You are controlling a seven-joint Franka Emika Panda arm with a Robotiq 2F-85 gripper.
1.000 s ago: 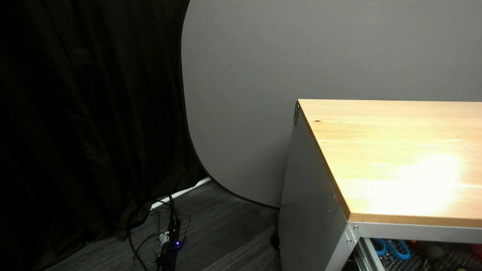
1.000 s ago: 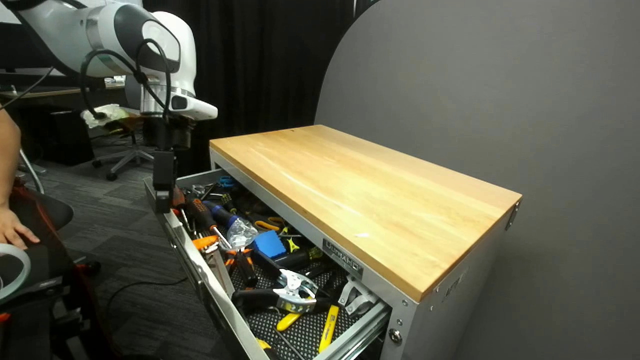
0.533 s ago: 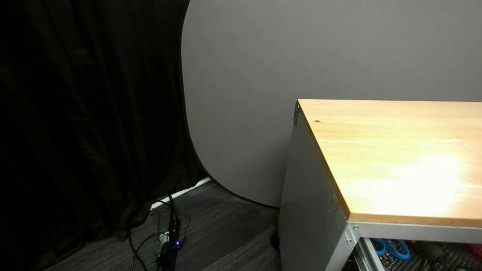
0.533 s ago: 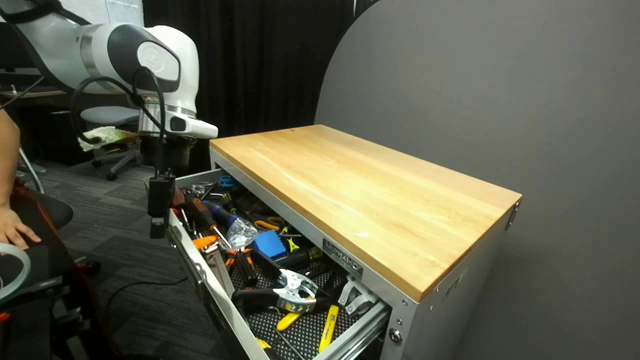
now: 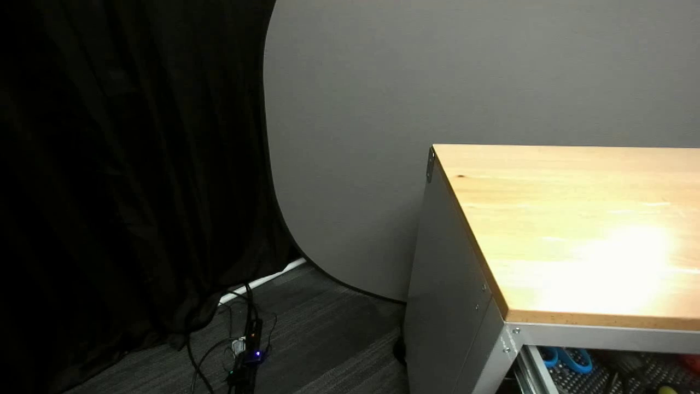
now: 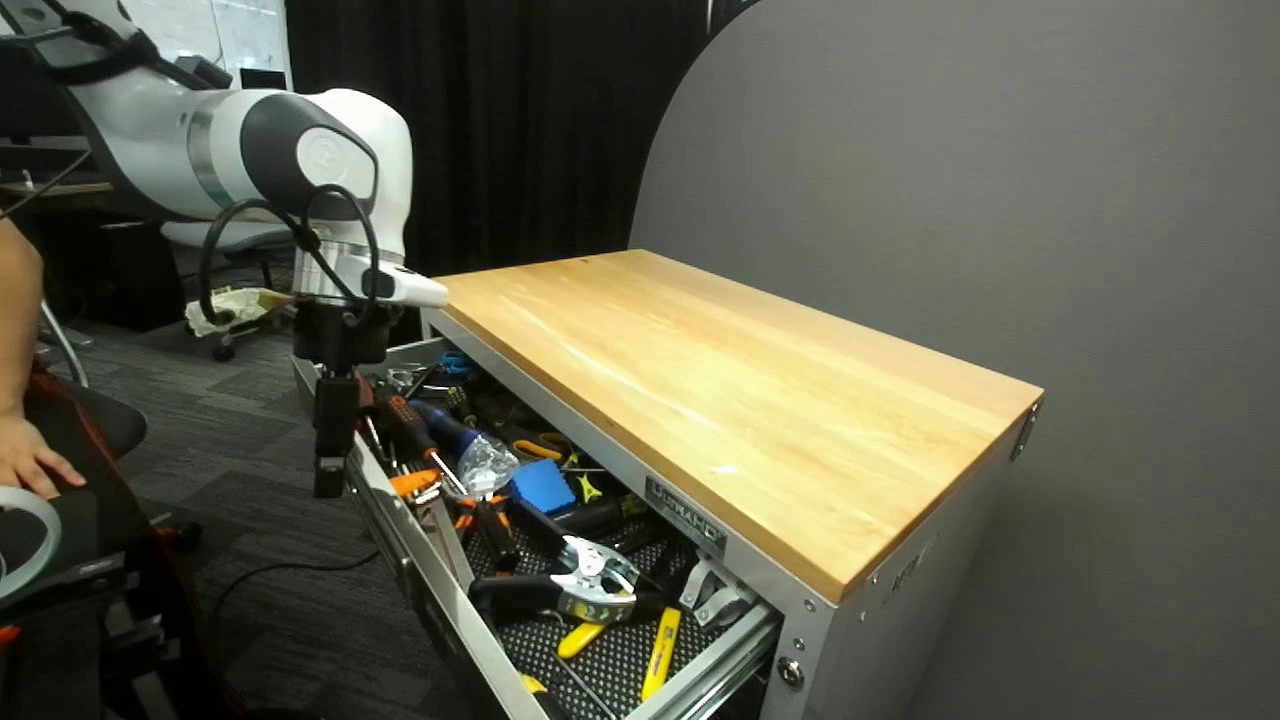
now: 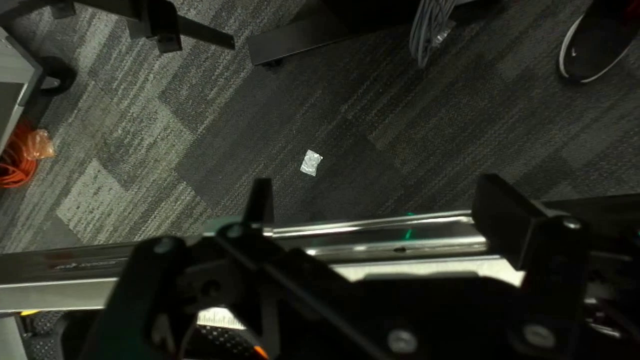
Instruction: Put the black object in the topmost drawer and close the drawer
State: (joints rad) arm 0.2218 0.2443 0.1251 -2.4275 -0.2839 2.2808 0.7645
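The topmost drawer (image 6: 430, 565) of the grey cabinet is pulled open in an exterior view and full of tools. A corner of it (image 5: 537, 372) shows in an exterior view. My gripper (image 6: 330, 480) points down just outside the drawer front, near its far end. In the wrist view my gripper (image 7: 375, 200) is open and empty, its two fingers wide apart. The drawer's metal front edge (image 7: 55, 295) runs across below and between them. No separate black object with a yellow end can be told apart with certainty; several dark tools lie in the drawer.
The cabinet's wood top (image 6: 720, 400) stands behind the drawer. Inside lie a blue block (image 6: 542, 485), a metal clamp (image 6: 600, 580) and screwdrivers. A person's arm (image 6: 30, 460) is at the left. Carpet floor with a silver wrapper (image 7: 311, 163) shows below.
The arm and gripper have come down from above the drawer's front rim to outside its front, then slightly right. The drawer has shifted very slightly inward.
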